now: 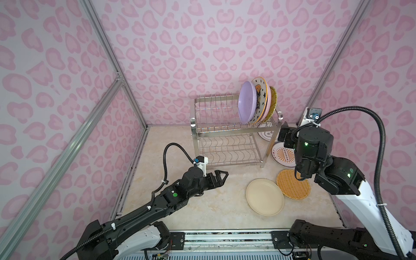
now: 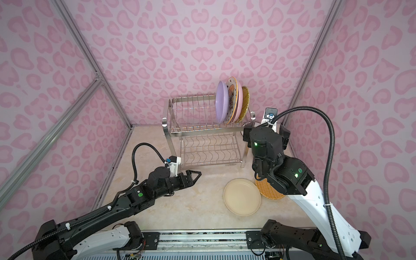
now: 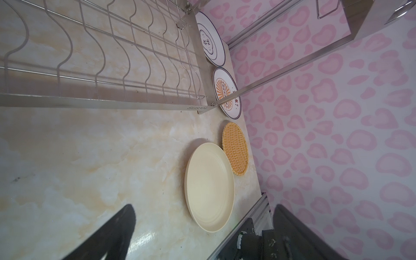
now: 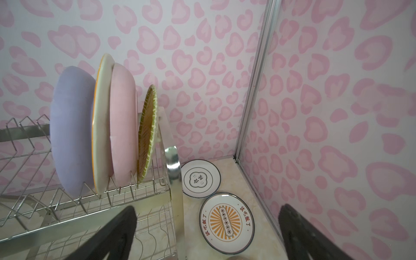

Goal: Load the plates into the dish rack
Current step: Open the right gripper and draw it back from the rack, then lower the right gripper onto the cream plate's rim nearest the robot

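Now, with four plates (image 1: pixel 247 104) upright in the dish rack (image 1: pixel 225 132) beside the right claw (image 4: pixel 207 210), and both it and the left claw (image 1: pixel 222 179) wide and empty, fetching a fifth seems next: descend onto the sunburst plate (image 4: pixel 227 222) just below and pinch its rim.

Marble-look tabletop (image 1: pixel 202 209) carries the dish rack (image 1: pixel 234 133) far middle. Near right, cream plate (image 1: pixel 265 197) lies touching wicker plate (image 1: pixel 292 188). Sunburst plate (image 4: pixel 227 222) and emblem plate (image 4: pixel 200 179) lie flat, far right.
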Robot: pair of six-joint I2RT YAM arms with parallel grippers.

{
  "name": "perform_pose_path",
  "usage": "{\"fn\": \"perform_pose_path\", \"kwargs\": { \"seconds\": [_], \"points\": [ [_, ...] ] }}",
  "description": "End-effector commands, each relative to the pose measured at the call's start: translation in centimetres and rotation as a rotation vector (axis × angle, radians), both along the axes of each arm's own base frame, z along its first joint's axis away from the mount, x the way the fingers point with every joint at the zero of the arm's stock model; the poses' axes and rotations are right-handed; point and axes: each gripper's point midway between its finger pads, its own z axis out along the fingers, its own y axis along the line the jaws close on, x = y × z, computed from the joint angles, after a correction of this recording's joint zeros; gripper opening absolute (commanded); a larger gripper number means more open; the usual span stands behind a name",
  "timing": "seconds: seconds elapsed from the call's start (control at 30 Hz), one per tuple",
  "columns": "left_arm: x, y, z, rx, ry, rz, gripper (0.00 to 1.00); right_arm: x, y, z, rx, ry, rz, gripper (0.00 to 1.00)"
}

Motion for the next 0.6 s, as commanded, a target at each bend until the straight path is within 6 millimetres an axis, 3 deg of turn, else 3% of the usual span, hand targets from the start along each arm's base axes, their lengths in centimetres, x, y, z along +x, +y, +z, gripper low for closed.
{"fn": "perform_pose_path", "kwargs": {
  "seconds": [0.0, 0.27, 0.43, 0.57],
  "points": [
    [0.1, -0.1, 0.9, -0.021, -0.033, -0.005, 0.97, -0.6, -0.3, -3.7, 0.095, 0.049, 0.062, 0.98],
    [-0.3, 0.0, 1.1, -0.013, -0.049, -0.023, 0.97, -2.9, -3.0, -15.8, 0.346, 0.277, 0.096, 0.98],
    [-0.5, 0.7, 0.8, -0.005, -0.055, -0.01, 0.97, -5.4, -1.7, -23.7, 0.567, 0.484, 0.159, 0.98],
    [-0.5, 0.8, 0.7, -0.002, -0.058, -0.011, 0.97, -7.5, -0.7, -28.5, 0.709, 0.599, 0.177, 0.97]
  ]
}}
